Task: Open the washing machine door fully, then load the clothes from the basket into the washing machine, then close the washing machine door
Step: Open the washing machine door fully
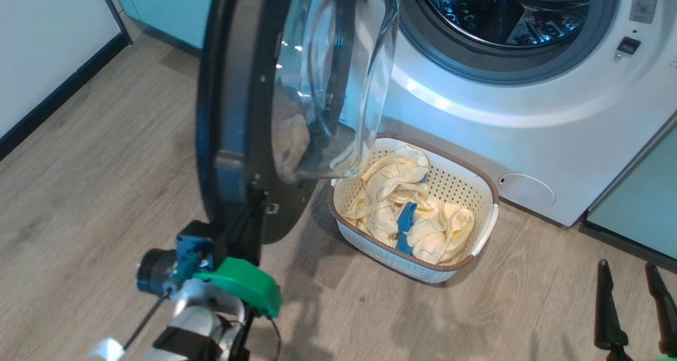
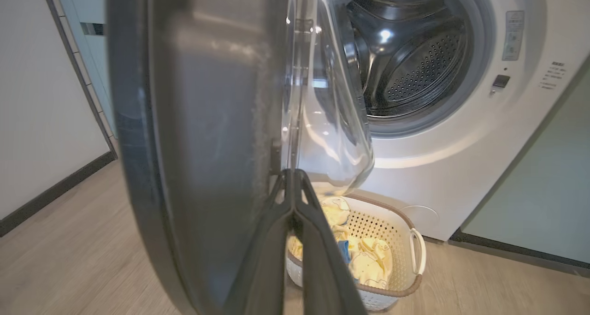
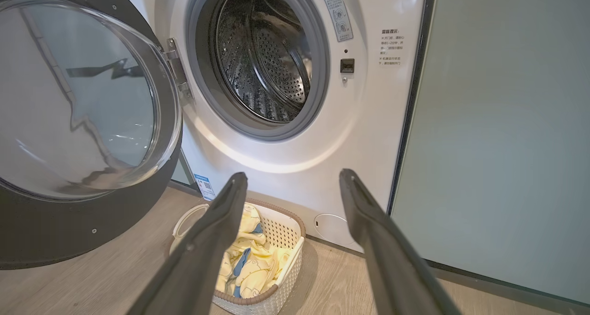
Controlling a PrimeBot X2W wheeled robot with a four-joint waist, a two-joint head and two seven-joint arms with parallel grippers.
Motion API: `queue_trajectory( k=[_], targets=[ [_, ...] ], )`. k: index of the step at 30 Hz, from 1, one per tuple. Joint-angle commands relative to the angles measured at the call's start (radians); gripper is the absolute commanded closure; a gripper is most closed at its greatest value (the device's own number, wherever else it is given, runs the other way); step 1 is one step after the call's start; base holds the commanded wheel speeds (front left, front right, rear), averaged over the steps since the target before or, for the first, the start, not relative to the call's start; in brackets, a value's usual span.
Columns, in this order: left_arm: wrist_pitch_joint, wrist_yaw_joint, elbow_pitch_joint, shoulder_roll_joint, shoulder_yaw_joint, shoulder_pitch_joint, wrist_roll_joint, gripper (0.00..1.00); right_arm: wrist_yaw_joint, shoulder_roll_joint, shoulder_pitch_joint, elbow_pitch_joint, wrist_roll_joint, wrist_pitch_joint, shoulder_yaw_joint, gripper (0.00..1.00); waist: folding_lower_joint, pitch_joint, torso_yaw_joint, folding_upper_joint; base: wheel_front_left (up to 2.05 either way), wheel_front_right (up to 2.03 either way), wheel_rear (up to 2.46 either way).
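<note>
The washing machine door [image 1: 232, 112] stands swung out at the left of the washing machine [image 1: 529, 144]. The left fingers [image 2: 276, 241], pressed together, have their tips at its inner side. The right fingers [image 3: 207, 241] are spread wide and hold nothing; the clothes [image 1: 391, 192] lie in the basket [image 1: 370, 247] on the floor, just beside the machine.

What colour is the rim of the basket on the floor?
Brown; the basket itself is cream-white. The head view shows it best.
</note>
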Motion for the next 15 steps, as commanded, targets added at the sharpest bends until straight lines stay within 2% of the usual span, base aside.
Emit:
queue_trajectory(
  k=[1, 15],
  targets=[
    [-0.015, 0.013, -0.019, 0.034, 0.065, -0.033, -0.006, 1.0, -0.003, -0.016, -0.034, -0.027, -0.006, -0.01, 0.022, 0.0, 0.0, 0.001, 0.0, 0.0, 0.0, 0.0, 0.0],
    [-0.098, 0.016, 0.133, 0.084, 0.18, -0.092, -0.05, 1.0, -0.003, -0.016, -0.038, -0.034, -0.031, -0.01, 0.015, 0.0, 0.0, 0.022, 0.004, 0.0, 0.0, 0.0, 0.0]
  ],
)
